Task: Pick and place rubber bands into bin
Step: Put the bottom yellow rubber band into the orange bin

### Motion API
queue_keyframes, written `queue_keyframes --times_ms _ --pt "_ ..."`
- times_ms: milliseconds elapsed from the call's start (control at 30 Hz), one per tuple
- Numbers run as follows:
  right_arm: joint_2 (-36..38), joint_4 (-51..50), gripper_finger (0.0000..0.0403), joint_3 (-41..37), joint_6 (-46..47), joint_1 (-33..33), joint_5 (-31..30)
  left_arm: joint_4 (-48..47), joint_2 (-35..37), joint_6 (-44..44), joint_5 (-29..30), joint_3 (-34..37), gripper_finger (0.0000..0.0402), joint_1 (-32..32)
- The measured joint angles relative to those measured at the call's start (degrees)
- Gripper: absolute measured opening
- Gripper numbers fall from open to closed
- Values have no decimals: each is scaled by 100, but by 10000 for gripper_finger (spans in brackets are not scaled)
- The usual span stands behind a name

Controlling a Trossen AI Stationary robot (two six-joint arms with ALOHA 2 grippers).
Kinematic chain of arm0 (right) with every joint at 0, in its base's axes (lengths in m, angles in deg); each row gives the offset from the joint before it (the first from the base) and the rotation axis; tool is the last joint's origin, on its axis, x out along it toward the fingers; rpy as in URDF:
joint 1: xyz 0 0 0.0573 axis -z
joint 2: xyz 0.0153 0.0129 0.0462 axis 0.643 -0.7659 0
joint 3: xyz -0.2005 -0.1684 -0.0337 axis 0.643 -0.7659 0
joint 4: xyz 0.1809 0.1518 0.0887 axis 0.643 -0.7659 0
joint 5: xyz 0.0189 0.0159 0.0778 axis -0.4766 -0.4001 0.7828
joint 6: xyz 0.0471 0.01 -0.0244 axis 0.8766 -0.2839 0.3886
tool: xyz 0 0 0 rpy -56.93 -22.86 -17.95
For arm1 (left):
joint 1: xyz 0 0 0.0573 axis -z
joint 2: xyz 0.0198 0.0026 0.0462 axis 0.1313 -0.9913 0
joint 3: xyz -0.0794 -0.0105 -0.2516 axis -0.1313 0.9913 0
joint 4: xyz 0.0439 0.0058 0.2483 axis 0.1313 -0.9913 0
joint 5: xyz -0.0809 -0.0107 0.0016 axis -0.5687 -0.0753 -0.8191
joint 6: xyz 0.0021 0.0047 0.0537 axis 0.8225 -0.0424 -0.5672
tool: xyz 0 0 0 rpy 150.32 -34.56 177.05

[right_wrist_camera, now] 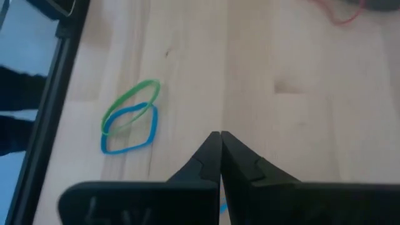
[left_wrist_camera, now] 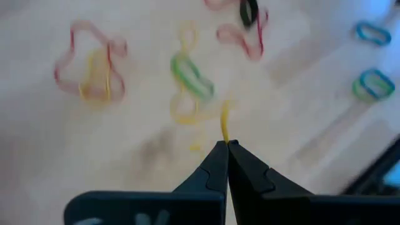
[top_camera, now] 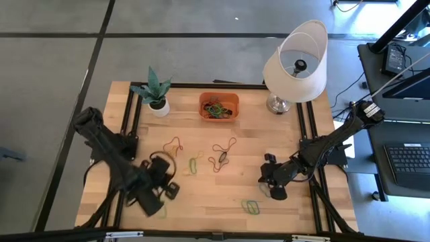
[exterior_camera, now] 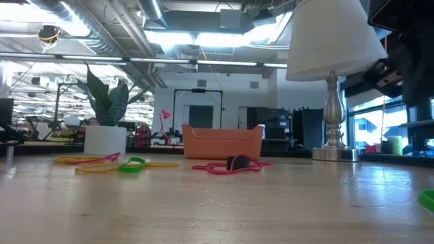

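Rubber bands lie loose on the wooden table: a red and orange pair (top_camera: 176, 144), a yellow and green pair (top_camera: 195, 163), a red one with a black one (top_camera: 223, 154), and a green and blue pair (top_camera: 250, 207). The orange bin (top_camera: 218, 106) stands at the far middle and holds several bands. My left gripper (left_wrist_camera: 226, 145), raised over the near left of the table (top_camera: 160, 204), is shut on a yellow band (left_wrist_camera: 224, 119). My right gripper (right_wrist_camera: 220, 134) is shut with nothing in it, low over the near right (top_camera: 272, 190), beside the green and blue pair (right_wrist_camera: 128, 117). My left gripper pinches the yellow band between its two fingertips, at one end of the band (left_wrist_camera: 225, 137). The fingers slant down toward the table. The band sticks out past the tips as a thin strand, lifted clear of the wood.
A white plant pot (top_camera: 158, 106) stands at the far left and a lamp (top_camera: 295, 64) at the far right, on either side of the bin. Black rails (top_camera: 131, 121) run along the table's left and right sides. Loose bands lie between the two grippers.
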Motion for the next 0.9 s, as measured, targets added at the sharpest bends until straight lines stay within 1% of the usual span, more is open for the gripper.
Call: queue_keyframes --times_ms 100,233,333,433,533,633,767,900 --pt "0 28 7 0 21 2 -247 11 186 -866 2 0 2 -587" --pt "0 27 7 0 40 2 -442 128 439 -2455 -206 -2 2 -1627" --pt "0 -17 7 0 151 2 -691 511 586 -3928 -467 -4 2 -2551" --pt "0 -160 7 0 235 4 -1071 1282 634 -5604 -791 -4 2 -3500" --pt "0 -394 7 2 486 90 -1431 2296 624 -7149 -1447 -4 2 -4465" --pt "-2 -500 3 2 635 279 -1469 3229 473 -8187 -2211 -15 2 -5341" --pt "-2 -502 5 2 738 661 -1466 3970 118 -9106 -3024 -17 2 -6259" --pt "-2 -501 3 2 738 1099 -1469 4474 -468 -9683 -3704 -15 2 -6895"
